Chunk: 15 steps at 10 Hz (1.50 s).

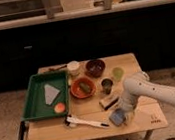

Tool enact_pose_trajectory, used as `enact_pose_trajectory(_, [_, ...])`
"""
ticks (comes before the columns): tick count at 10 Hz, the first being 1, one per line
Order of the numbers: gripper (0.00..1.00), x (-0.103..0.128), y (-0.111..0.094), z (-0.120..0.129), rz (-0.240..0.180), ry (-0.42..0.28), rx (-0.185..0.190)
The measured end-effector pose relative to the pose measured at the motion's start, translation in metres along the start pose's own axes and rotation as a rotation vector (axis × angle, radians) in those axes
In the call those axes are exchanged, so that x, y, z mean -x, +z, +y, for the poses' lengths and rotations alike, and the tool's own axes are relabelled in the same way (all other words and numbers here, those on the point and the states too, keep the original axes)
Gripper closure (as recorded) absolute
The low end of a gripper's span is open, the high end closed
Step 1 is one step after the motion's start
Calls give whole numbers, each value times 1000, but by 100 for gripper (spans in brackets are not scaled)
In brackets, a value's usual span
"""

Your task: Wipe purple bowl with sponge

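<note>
Covering part of the sponge (115, 119) near the table (48, 135) front, end effector (121, 111), its grip impossible to tell.

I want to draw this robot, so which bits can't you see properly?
All in the camera view:
The gripper, low by the table front edge: mostly hidden behind the arm.
The sponge: partly covered by the gripper.
The arm: cut off by the right edge.
The purple bowl inside: too dark and small to tell.
</note>
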Motion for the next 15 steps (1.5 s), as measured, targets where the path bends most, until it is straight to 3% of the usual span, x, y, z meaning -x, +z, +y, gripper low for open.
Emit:
enact_pose_trajectory(2, [74,-2,3,0,-6,-2,-6])
enact_pose_trajectory(5, [99,-7,1,2,-11,5,-25])
enact_pose_trajectory(7, [100,-10,-14,4,-3,12,-47])
enact_pose_trajectory(10, [100,-9,-53,2,21,10,-79])
enact_pose_trajectory(15, [100,-13,-126,-14,102,1,-128])
